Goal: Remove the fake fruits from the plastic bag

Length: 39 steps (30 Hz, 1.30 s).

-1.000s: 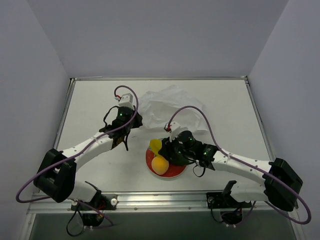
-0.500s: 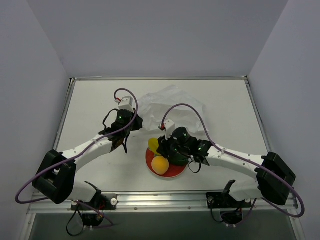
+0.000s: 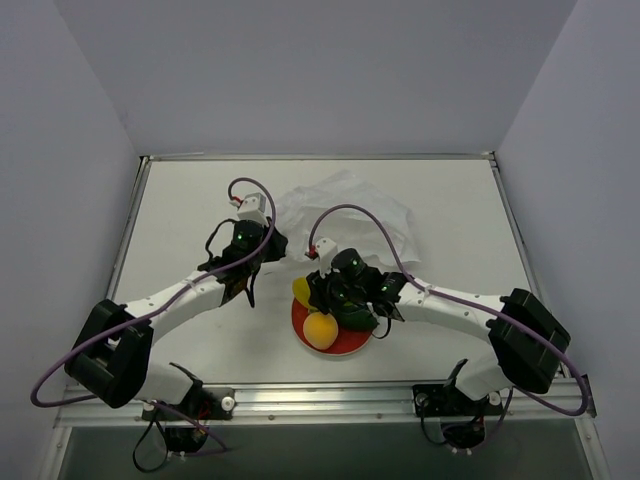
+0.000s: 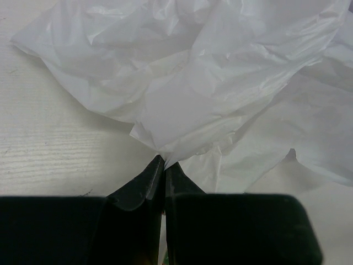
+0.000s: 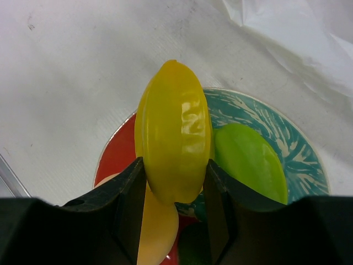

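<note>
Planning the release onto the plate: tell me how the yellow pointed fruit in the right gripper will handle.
The yellow pointed fruit looks glossy, so probably slippery; it could slide in the right gripper. Its rounded, tapered shape will likely roll or tip on the red-and-teal plate, perhaps against the bright green fruit. It seems rigid: no denting shows.

The left arm (image 3: 185, 288) and the right arm (image 3: 455, 308) had white links set between bulky black joint housings, with a small green light glowing at each wrist. A thin purple cable (image 3: 255, 182) looped along each arm. The left gripper (image 4: 164, 163) and the right gripper (image 5: 174, 165) had matte black, wedge-shaped fingers.
</note>
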Each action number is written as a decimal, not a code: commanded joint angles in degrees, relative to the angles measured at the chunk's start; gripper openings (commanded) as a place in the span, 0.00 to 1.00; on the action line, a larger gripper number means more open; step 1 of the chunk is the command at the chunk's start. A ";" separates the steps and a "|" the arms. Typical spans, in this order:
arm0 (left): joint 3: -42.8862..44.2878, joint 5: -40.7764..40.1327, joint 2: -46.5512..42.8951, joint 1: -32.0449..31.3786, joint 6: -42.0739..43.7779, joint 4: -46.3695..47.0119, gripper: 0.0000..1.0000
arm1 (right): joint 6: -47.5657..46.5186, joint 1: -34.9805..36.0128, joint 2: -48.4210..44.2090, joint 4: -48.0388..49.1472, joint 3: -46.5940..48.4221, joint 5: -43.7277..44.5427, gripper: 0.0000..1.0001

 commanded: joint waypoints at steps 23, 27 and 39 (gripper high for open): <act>-1.19 0.59 -4.05 0.31 -2.06 3.64 0.02 | 1.92 0.61 -5.76 -2.39 3.32 1.57 0.76; -1.54 1.03 -4.76 0.22 -2.23 3.72 0.05 | 3.07 0.88 -9.98 -1.42 3.15 0.42 0.82; -0.49 0.42 -8.45 0.22 -1.79 -1.11 0.11 | 7.90 1.23 -37.54 0.78 -2.21 17.19 1.00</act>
